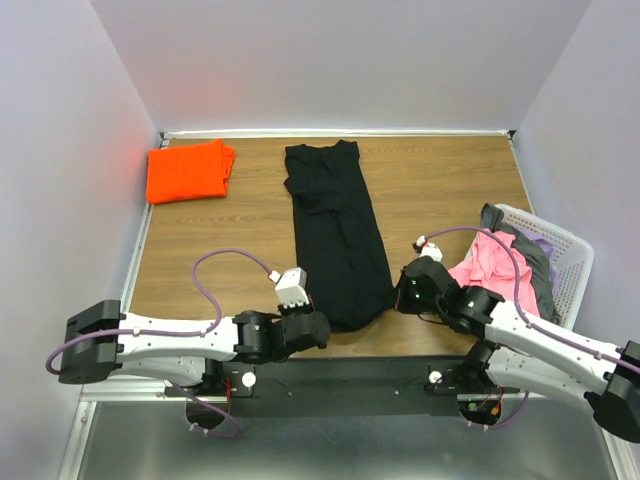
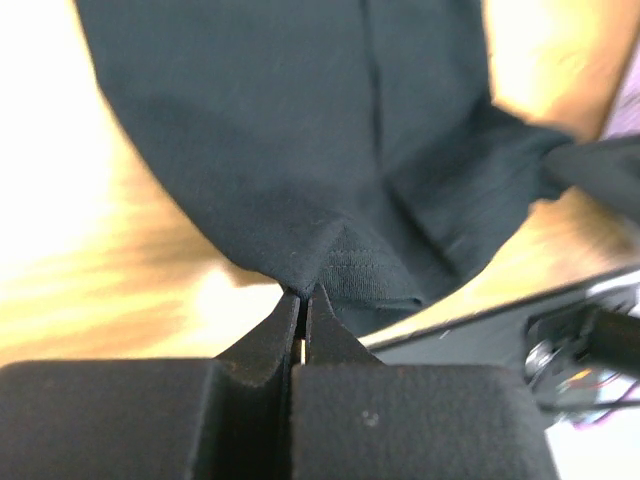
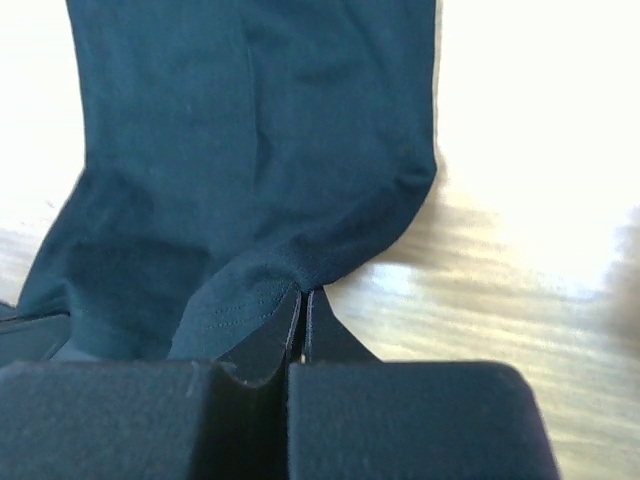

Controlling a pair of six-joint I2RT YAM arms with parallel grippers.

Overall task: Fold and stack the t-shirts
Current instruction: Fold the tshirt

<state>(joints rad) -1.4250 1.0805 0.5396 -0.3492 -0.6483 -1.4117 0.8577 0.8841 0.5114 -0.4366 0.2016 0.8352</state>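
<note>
I am gripping the long black cotton t-shirt (image 1: 335,225), which is lying lengthwise down the middle of the brown wooden table (image 1: 450,185). My left pincer (image 1: 322,326) and right pincer (image 1: 400,296) are each clamping tight on a near hem corner, probably so the hem lifts evenly for a fold. A folded orange t-shirt (image 1: 188,171) is sitting far left, likely starting the stack.

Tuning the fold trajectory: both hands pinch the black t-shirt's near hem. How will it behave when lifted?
Probably floppy: the black t-shirt puckers into creases at the left hand and right hand, so the middle should sag between them. Likely light: the thin fabric lies flat on the table. The far end may drag across the wood.
</note>
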